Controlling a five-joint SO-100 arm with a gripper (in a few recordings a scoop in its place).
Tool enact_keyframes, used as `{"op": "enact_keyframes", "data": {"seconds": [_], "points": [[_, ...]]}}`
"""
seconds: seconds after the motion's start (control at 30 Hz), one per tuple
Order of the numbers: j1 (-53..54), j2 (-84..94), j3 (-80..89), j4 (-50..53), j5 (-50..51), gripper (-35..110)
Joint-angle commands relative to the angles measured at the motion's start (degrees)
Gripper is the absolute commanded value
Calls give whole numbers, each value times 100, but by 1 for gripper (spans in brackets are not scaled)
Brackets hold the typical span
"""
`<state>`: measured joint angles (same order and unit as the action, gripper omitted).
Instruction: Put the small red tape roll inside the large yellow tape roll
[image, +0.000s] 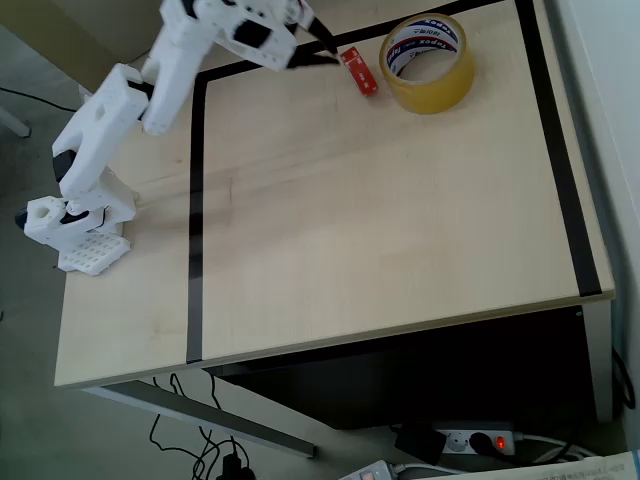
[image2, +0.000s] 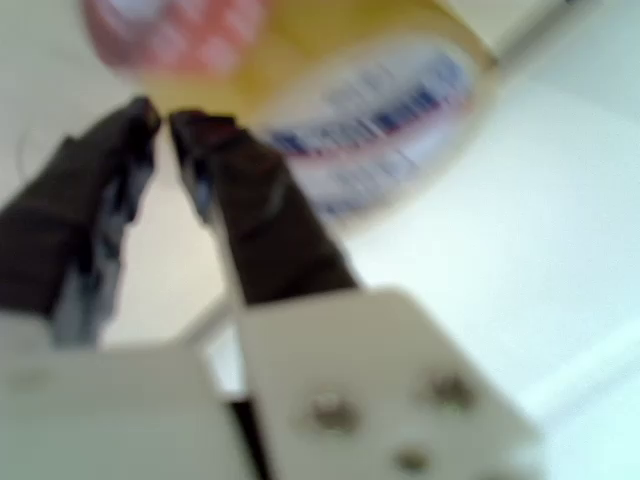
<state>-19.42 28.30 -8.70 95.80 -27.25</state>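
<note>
Blurring heavily, the wrist view makes the gripper (image2: 160, 125) out as two dark fingers (image2: 260, 210) whose tips nearly meet with only a thin gap between them, clenched on nothing. Beyond the tips, the small red tape roll (image2: 175, 35) is a soft pink-red smear cut off by the top edge, and the large yellow tape roll (image2: 400, 110) shows a white core with blue print that cannot be read.

In the overhead view the white arm (image: 150, 90) reaches from its base at the left edge of the wooden table (image: 380, 230), and its upper part is cut off by the top of the frame. The gripper (image: 328, 52) ends just beside the small red tape roll (image: 359, 71), which stands on edge and looks like a thin red slab; whether the tips touch it cannot be told. The large yellow tape roll (image: 428, 62) lies flat just to the right of the red one, close beside it.

Counted: one red roll, one yellow roll, one arm, two fingers. Black tape lines (image: 195, 220) frame the work area.
</note>
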Motion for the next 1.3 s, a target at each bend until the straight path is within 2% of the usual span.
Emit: {"op": "enact_keyframes", "data": {"seconds": [0.0, 0.5, 0.83, 1.03, 1.27], "points": [[-202, 1107, -492, -114, -396, 0], [79, -132, -492, -1582, -229, 0], [97, -694, -501, -1846, 9, 0], [97, -817, -475, -1547, -18, 0], [123, -378, -475, -132, -123, 0]]}}
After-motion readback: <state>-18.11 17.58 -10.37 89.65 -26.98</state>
